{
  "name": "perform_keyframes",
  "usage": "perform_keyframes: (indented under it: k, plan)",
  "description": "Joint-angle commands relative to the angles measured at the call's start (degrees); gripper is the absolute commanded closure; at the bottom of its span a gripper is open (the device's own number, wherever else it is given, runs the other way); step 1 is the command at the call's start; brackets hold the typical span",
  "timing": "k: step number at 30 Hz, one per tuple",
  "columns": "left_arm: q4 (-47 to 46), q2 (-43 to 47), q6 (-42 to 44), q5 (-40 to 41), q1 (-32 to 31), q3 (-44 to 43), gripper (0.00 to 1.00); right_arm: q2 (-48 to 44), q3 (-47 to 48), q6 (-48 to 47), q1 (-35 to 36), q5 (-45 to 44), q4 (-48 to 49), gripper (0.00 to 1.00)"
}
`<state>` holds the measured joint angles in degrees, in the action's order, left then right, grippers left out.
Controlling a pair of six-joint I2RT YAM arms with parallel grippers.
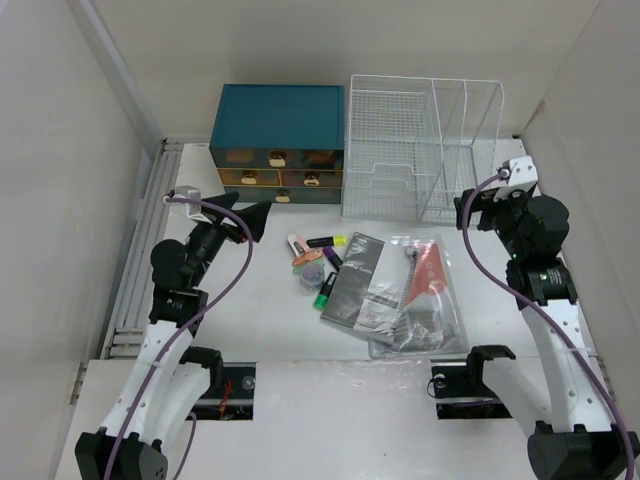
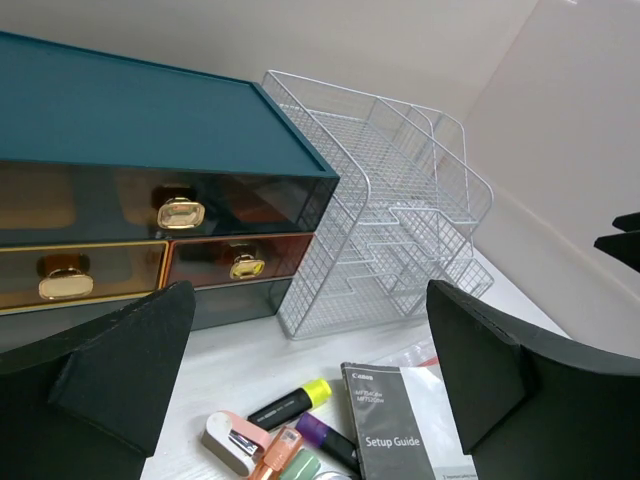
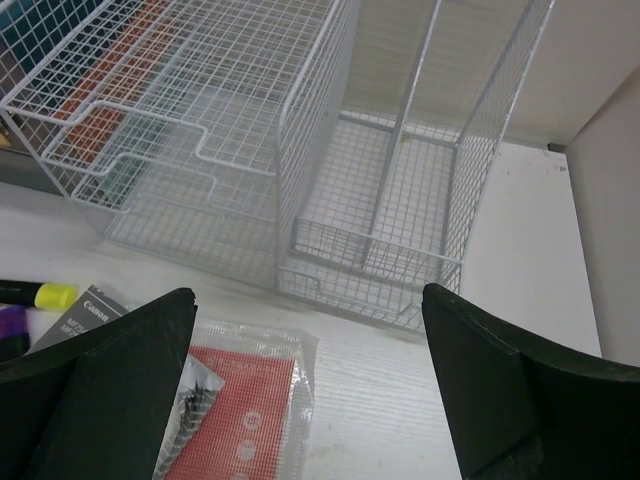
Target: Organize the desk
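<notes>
Desk (image 1: 250, 335): white top spanning the whole top view, under both arms.
Left gripper (image 2: 308, 300): fingers wide, holding nothing; sits at 9 o'clock, facing the teal drawer box (image 1: 278, 140) at 11.
Right gripper (image 3: 308, 298): also wide and empty; at 3 o'clock, facing the wire rack (image 1: 420, 150) at 1.
Highlighters (image 1: 318, 264), Setup Guide booklet (image 1: 355, 280) and bagged red card (image 1: 428, 270) lie at centre.

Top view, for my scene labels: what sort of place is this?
Probably a lab robot cell staged as an office: a white desk boxed in by plain panels, with a drawer box, a wire rack and loose highlighters.
</notes>
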<state>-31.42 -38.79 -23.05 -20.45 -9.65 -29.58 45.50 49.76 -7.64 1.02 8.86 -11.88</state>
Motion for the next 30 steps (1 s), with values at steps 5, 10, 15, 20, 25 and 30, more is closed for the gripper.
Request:
perform_keyframes:
  k: [5, 10, 15, 20, 25, 30]
  plan:
    - [-2.8, 0.5, 0.5, -1.0, -0.2, -0.7, 0.0, -3.2, -0.1, -4.0, -0.5, 3.8, 2.3, 0.0]
    - [-3.3, -0.8, -2.0, -0.4, -0.2, -1.3, 0.0, -1.4, -0.6, -10.4, -1.6, 11.6, -1.1, 0.0]
    - [-6.6, -5.8, -5.6, -7.0, -0.8, -1.8, 0.0, 2.3, 0.1, -5.0, -2.7, 17.8, -2.9, 0.73]
    - [-6.6, -12.1, -3.6, -14.3, -4.5, -3.7, 0.34, 4.9, -1.5, 0.5, -2.7, 20.6, -3.5, 0.32]
    - [-2.3, -18.9, 0.6, -18.3, -9.0, -6.1, 0.55, 10.3, -3.7, 1.9, -2.7, 34.5, -4.3, 0.03]
    - [10.9, -27.3, 12.0, -14.2, -19.6, -12.7, 0.47, 18.2, -5.5, 3.0, -3.2, 37.5, -4.3, 0.0]
